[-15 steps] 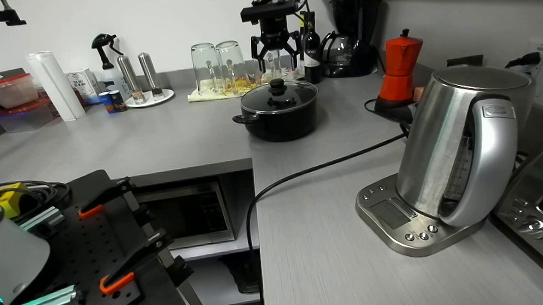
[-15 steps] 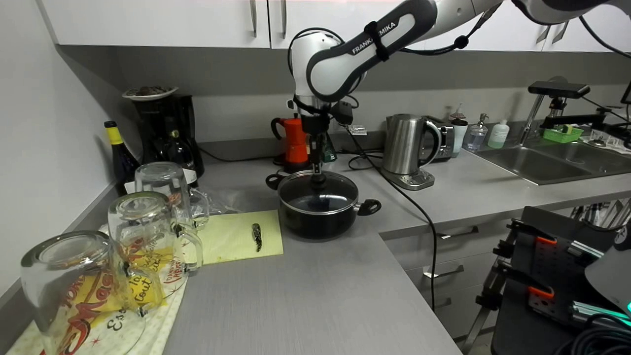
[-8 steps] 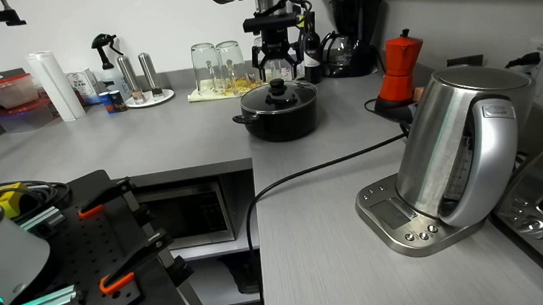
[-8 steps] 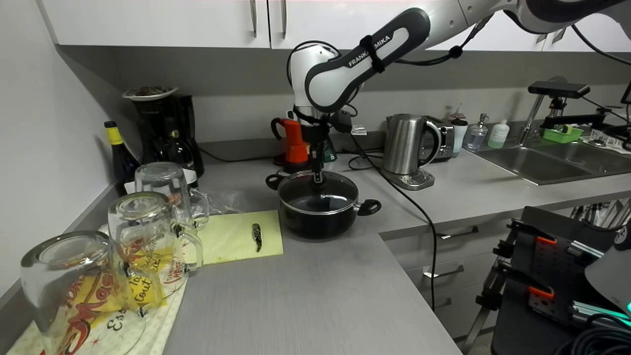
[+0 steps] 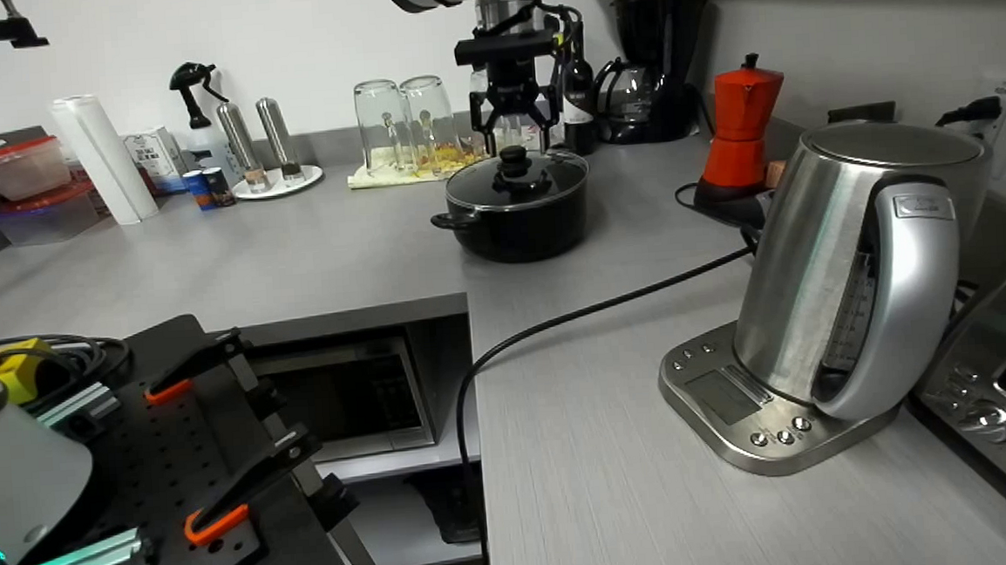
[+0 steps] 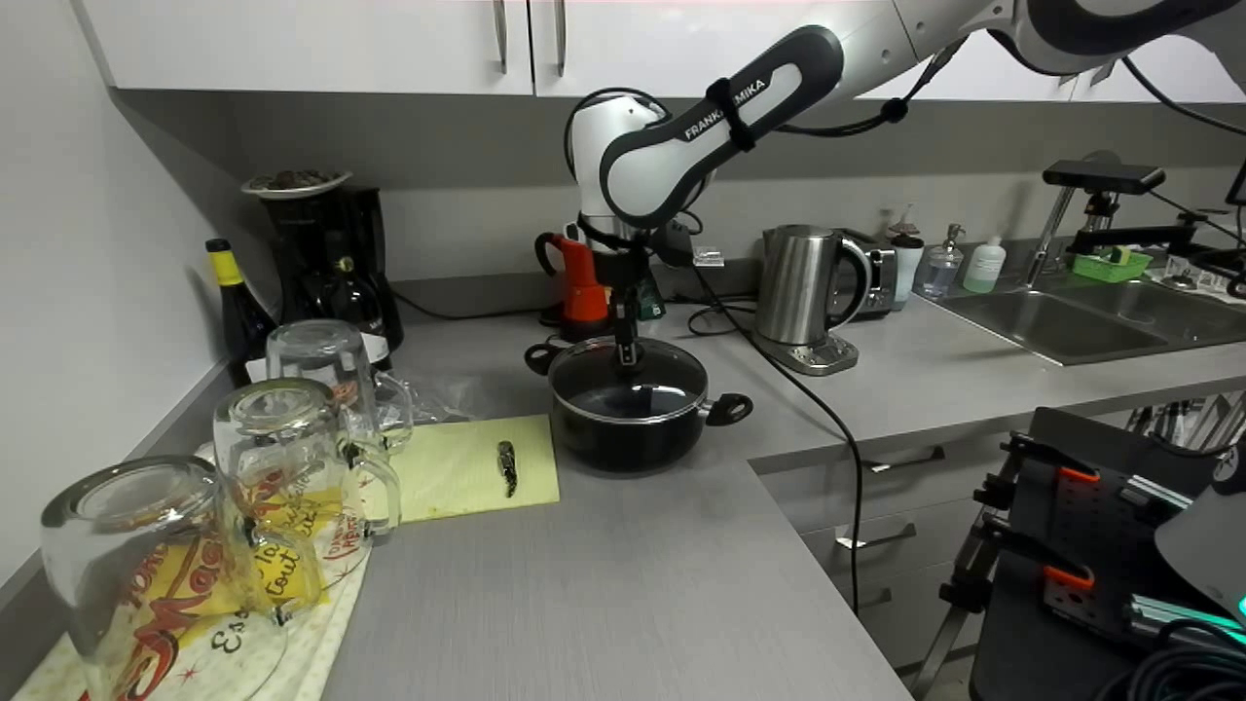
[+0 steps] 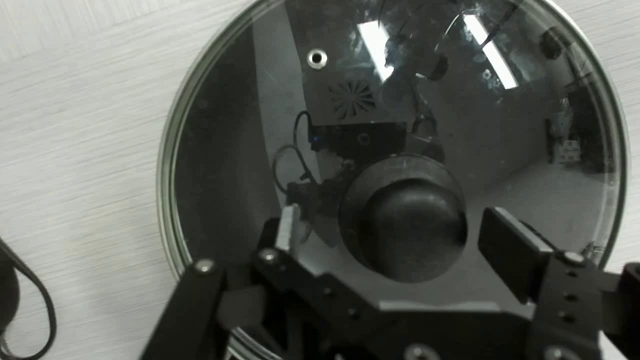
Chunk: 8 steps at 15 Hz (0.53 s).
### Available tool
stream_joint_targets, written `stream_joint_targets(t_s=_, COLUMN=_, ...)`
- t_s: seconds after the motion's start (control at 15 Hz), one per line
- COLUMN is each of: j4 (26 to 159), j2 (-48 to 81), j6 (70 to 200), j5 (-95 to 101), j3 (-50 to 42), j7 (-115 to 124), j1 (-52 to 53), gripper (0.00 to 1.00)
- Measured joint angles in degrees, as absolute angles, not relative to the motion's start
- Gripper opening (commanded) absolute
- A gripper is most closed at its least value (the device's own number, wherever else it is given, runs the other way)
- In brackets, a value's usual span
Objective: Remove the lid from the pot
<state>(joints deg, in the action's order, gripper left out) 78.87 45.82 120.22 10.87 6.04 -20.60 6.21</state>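
Wrist view: the pincer (image 7: 398,232) is spread wide, its two fingers (image 7: 288,227) standing on either side of the round black knob (image 7: 415,220) with a gap at each, so it has hold of nothing. The see-through glass lid (image 7: 500,130), with a metal rim (image 7: 167,175) and a small ringed vent hole (image 7: 317,59), mirrors two strips of light. In both exterior views the glass lid sits flat on the low black cooking pot (image 6: 628,443), which stands on the grey tabletop (image 6: 584,594), and the white arm (image 6: 642,180) points the pincer straight down over the lid; how low the fingertips come beside the knob I cannot tell. A red moka pot (image 5: 739,119) and a steel electric kettle (image 5: 791,282) on its base (image 5: 720,396) stand apart from the cooking pot, the kettle near a toaster (image 5: 973,393). In an exterior view a yellow cloth (image 6: 443,477) lies just beside the pot, with a dark object (image 6: 507,467) on it too small to make out, and upturned glass mugs (image 6: 282,438) rest on a printed cloth (image 6: 326,623)
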Motion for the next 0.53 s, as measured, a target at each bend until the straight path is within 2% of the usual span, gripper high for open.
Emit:
stream_joint_targets(t_s=0.27, j4=78.66, j2=46.0, j6=120.09, j5=10.81, j3=6.33, j7=-21.32, j1=6.2, gripper=0.28)
stream_joint_targets(t_s=0.33, j4=78.64, j2=45.99, j6=120.06, j5=10.82, j3=6.44, j7=-21.39, j1=6.2, gripper=0.25)
stream_joint_targets(t_s=0.53, j4=78.58, j2=46.0, j6=120.04, j5=10.82, j3=6.49, j7=-21.49, j1=6.16, gripper=0.25)
